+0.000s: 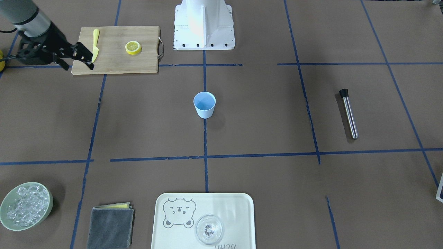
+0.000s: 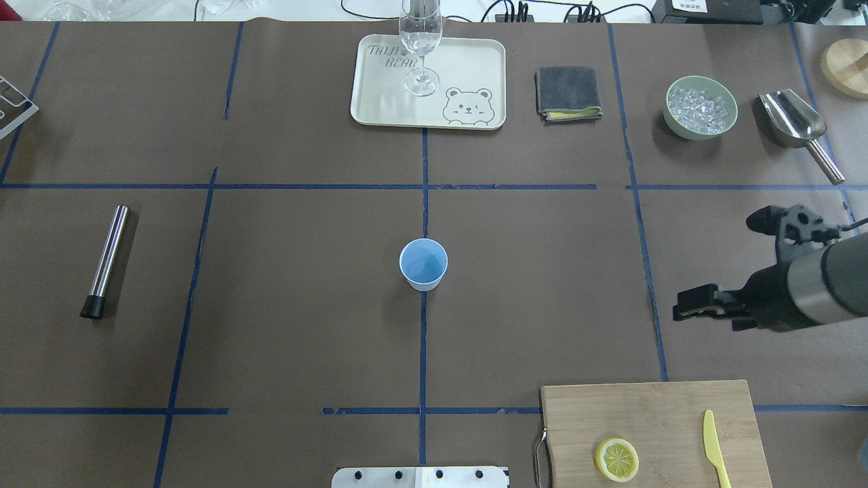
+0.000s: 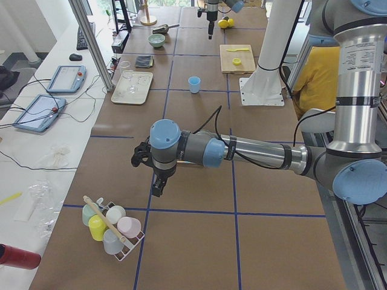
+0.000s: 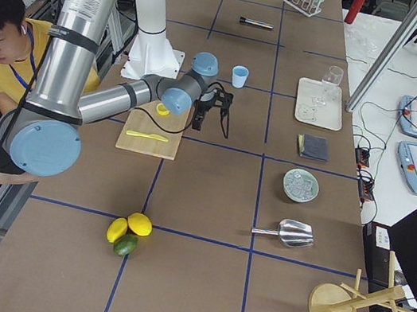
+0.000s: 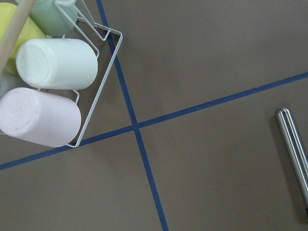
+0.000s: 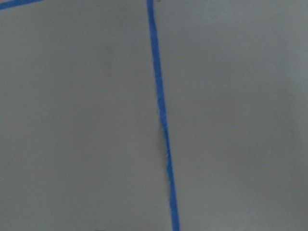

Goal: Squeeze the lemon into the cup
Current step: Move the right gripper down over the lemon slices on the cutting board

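The lemon slice (image 2: 617, 459) lies flat on the wooden cutting board (image 2: 651, 413) at the near right; it also shows in the front view (image 1: 133, 47). Only one slice shows. The light-blue cup (image 2: 423, 264) stands upright at the table's middle, also seen in the front view (image 1: 204, 104). My right gripper (image 2: 679, 306) hovers over the table just beyond the board's far edge, open and empty; in the front view (image 1: 86, 58) it overlaps the board's end by the knife. My left gripper (image 3: 156, 184) shows only in the left side view, far from the cup; it is empty, but I cannot tell whether it is open or closed.
A yellow plastic knife (image 2: 712, 447) lies on the board. A steel muddler (image 2: 105, 261) lies at the left. At the back stand a tray (image 2: 380, 102) with a clear glass (image 2: 420, 47), a grey cloth (image 2: 568, 93), a bowl of ice (image 2: 700, 108) and a scoop (image 2: 793, 122). A cup rack (image 3: 112, 226) sits below the left arm.
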Controlling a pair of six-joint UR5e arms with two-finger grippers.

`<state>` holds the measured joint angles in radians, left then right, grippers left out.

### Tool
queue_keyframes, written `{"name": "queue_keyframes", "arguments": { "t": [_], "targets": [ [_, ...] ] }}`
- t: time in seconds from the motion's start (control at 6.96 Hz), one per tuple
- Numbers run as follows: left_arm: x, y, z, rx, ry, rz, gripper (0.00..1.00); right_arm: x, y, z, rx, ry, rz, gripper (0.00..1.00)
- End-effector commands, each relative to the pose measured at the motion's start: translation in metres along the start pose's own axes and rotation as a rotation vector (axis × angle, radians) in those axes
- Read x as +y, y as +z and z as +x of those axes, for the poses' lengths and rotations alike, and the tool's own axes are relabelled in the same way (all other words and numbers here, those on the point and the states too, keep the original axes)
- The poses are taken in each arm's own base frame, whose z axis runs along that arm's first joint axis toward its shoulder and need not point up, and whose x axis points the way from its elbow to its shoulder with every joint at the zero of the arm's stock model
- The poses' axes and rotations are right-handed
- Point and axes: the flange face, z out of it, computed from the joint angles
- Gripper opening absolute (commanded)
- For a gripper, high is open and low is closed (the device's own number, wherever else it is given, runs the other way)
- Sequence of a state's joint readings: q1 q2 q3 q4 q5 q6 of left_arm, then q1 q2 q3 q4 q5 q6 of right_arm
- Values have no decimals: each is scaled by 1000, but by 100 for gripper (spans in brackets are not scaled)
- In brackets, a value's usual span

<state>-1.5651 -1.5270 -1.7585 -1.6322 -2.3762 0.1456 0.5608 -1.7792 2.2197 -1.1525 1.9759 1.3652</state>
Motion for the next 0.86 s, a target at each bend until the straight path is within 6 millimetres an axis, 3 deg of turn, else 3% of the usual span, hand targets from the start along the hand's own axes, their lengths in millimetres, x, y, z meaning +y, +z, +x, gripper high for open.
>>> {"name": "queue_keyframes", "arguments": {
  "t": [0.0, 0.29, 0.72],
  "targets": [
    [1, 0, -1, 0, -3, -1, 100, 108, 40, -63, -24, 66, 37, 100],
    [6, 0, 0, 0, -2, -2, 100, 138, 61, -80, 23, 97, 53, 100],
    [7, 0, 0, 2, -3, -3, 100, 151, 98, -74, 134, 106, 43, 100]
  ]
}}
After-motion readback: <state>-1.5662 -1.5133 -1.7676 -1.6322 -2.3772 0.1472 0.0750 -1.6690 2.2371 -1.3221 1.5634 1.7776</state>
